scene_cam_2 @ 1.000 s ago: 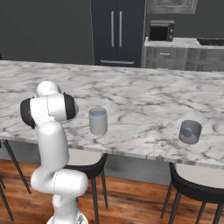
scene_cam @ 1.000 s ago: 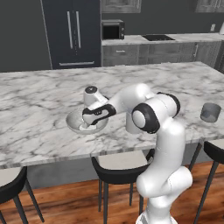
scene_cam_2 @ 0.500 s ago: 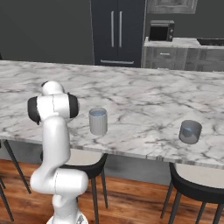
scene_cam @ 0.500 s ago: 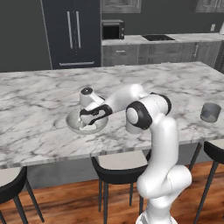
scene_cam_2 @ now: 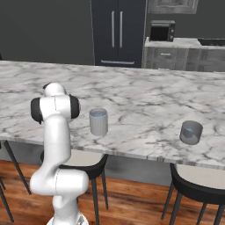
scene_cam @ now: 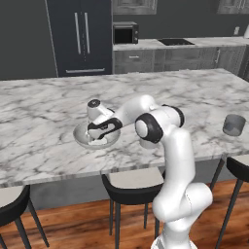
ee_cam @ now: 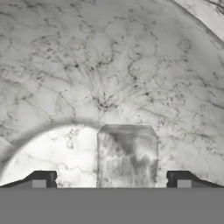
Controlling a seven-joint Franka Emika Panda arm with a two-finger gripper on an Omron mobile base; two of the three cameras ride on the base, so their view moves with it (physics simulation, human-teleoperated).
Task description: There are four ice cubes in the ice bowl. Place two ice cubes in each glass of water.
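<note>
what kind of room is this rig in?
A rendered home kitchen, by the look of it: a long marble island counter with dark bar stools tucked under it, a tall dark fridge on the back wall, and a microwave on the rear counter.

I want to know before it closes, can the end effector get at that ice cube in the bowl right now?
Probably yes. The end effector is open, down in the ice bowl, and the ice cube sits between its fingertips with nothing blocking either side.
</note>
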